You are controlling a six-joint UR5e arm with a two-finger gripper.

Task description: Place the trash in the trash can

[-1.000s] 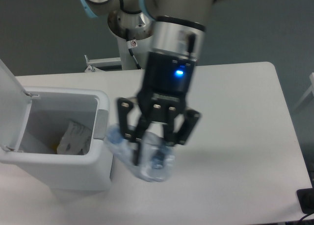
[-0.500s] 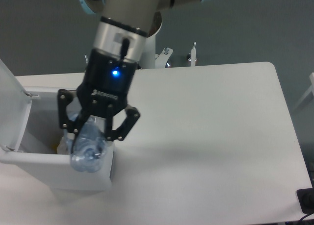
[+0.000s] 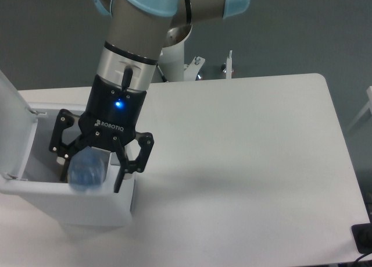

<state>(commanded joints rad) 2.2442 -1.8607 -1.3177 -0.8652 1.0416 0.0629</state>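
Since half-second-earlier frame, tool (image 3: 92, 173) carried clear plastic bottle (image 3: 87, 170) over white boxy trash can (image 3: 70, 204); fingers spread, release apparently underway.

1. A single fixed camera looks steeply down from the table's (image 3: 261, 162) near side, towards the arm's base (image 3: 174, 52).
2. It sits fairly close: the trash can (image 3: 70, 206) is cropped at left.
3. No second view.

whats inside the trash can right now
The clear plastic bottle is in the air above the opening of the trash can, between the fingers of the opened gripper. The gripper and bottle cover most of the interior, so anything lying beneath them cannot be seen.
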